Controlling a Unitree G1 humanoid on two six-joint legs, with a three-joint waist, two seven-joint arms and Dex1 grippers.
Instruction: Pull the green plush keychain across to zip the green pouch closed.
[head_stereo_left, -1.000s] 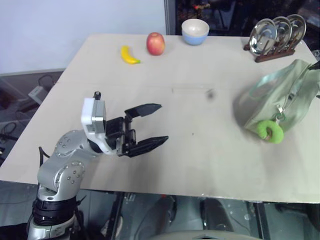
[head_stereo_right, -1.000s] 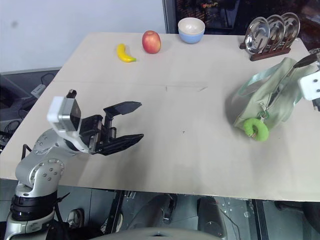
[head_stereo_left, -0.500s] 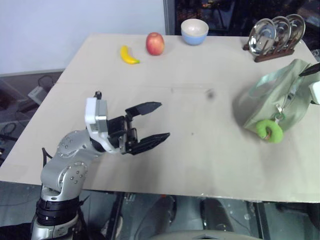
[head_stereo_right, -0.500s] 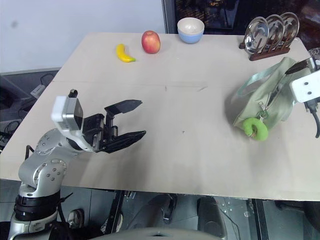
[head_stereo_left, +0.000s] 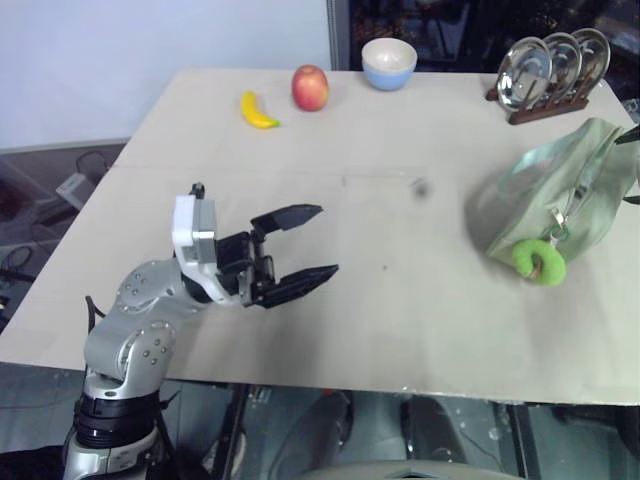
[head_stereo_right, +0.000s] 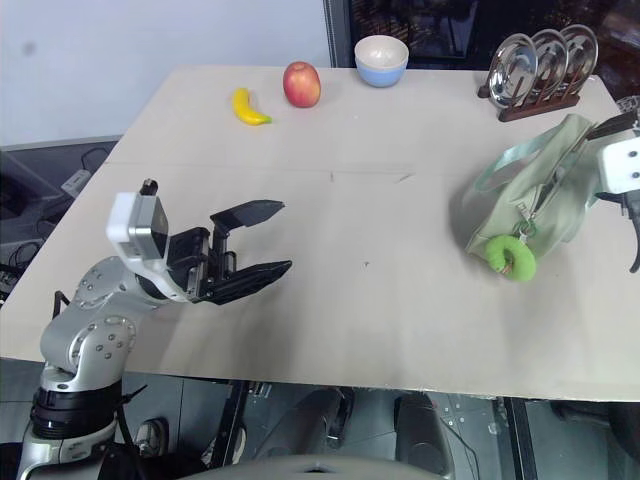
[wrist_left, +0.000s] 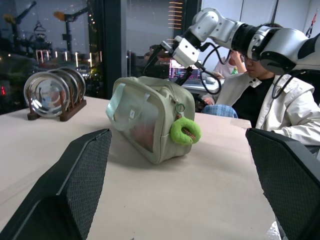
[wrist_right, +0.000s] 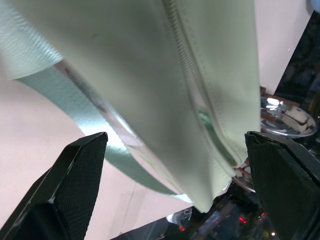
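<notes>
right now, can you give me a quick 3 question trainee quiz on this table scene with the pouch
1. True or false: the left gripper is closed on the green plush keychain.
2. Which lies nearest the banana? A) the apple B) the plate rack C) the green pouch
3. Fill in: the right gripper hangs with open fingers over the pouch's ____.

Key
1. False: it hovers open over bare table, far from the keychain hanging at the pouch's near end.
2. A
3. Zipper
</notes>
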